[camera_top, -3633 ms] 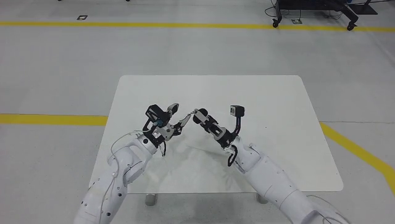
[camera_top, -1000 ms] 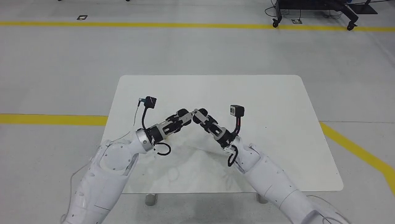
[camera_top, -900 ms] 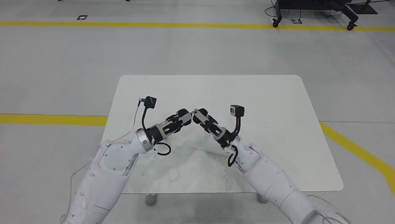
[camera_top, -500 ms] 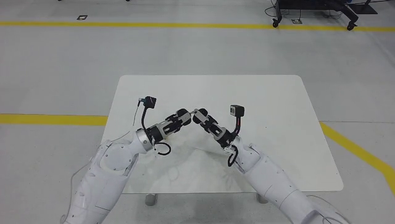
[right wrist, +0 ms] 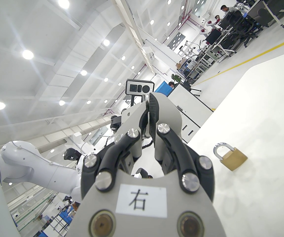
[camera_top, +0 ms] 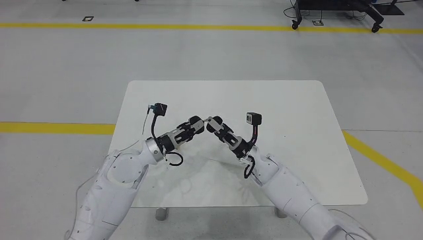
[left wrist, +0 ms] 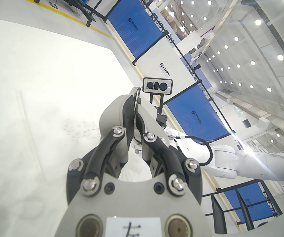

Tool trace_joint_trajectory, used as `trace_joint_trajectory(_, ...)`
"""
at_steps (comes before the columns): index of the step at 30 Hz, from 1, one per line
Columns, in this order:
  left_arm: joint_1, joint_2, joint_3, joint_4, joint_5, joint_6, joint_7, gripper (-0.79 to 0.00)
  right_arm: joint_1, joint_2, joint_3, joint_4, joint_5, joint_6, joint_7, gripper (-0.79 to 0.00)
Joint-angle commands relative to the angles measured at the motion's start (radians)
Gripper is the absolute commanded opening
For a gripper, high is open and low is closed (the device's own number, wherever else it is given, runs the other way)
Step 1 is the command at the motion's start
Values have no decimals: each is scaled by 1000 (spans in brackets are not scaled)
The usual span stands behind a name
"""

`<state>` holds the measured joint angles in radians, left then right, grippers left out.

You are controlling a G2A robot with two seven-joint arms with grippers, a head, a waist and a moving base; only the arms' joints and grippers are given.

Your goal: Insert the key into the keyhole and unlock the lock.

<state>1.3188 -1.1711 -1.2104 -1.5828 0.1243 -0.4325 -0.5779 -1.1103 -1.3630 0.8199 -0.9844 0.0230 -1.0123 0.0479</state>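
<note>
1. Over on the left, the left gripper (camera_top: 195,121) hangs above the middle of the white table (camera_top: 291,108). Its two fingers are pressed together and its tip points at the other arm. I cannot tell whether a key is nipped between the pads.
2. Facing it, almost tip to tip, is the right gripper (camera_top: 213,123), with its fingers likewise closed up tight. I can't make out anything held between them either.
3. The padlock (right wrist: 231,158) lies flat on the table, below the left gripper but apart from it. It has a brass body and a silver shackle that looks pushed home, so it seems locked. Neither gripper is touching it.
4. As I read it, the job is barely begun. The padlock sits loose and unheld, and no key is anywhere near its keyhole.
5. The first worry is how close the two tips are. A small misjudged move could knock one into the other. If a thin key is being passed between them, it could slip out and skitter across the smooth table.
6. The second worry is the padlock itself. With nothing steadying it, a key pushed at the keyhole would probably slide or spin it away. Even a slightly skewed key could jam at the slot or twist between the pads instead of turning the lock.
</note>
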Motion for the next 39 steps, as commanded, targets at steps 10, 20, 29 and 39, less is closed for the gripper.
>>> trace_joint_trajectory(10,4,1,-4,-5,14,1,40,-785,0,0,0,0,0,0,0,0)
trace_joint_trajectory(20,10,-2,-19,-2,-14,26,118,-785,0,0,0,0,0,0,0,0)
trace_joint_trajectory(29,15,-1,-26,-4,-12,34,128,-785,0,9,22,-3,-83,67,28,0)
trace_joint_trajectory(39,-12,20,-40,35,-172,27,-239,-785,-7,93,109,-96,143,90,563,0)
